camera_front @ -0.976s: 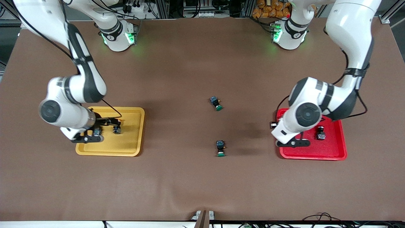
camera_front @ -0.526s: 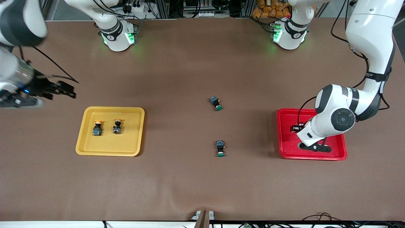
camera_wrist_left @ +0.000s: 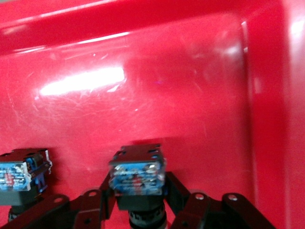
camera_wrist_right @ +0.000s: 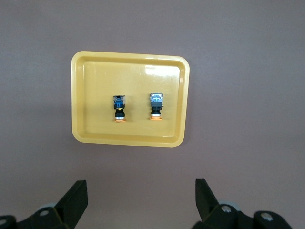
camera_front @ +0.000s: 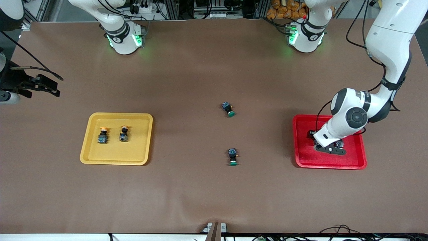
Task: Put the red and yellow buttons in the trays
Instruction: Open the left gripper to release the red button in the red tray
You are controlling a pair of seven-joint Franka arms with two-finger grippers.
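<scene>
The brown table (camera_front: 187, 194) carries a yellow tray (camera_front: 143, 140) and a red tray (camera_front: 301, 157) below the left pincer (camera_front: 329, 147); between the trays lie two green-capped switches (camera_front: 228, 109) (camera_front: 233, 157).

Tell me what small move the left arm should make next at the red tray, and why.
Probably open the left gripper's jaws to release the held button. It sits low inside the red tray, beside the other button lying there, so it looks placed. The right gripper waits open above the yellow tray.
</scene>
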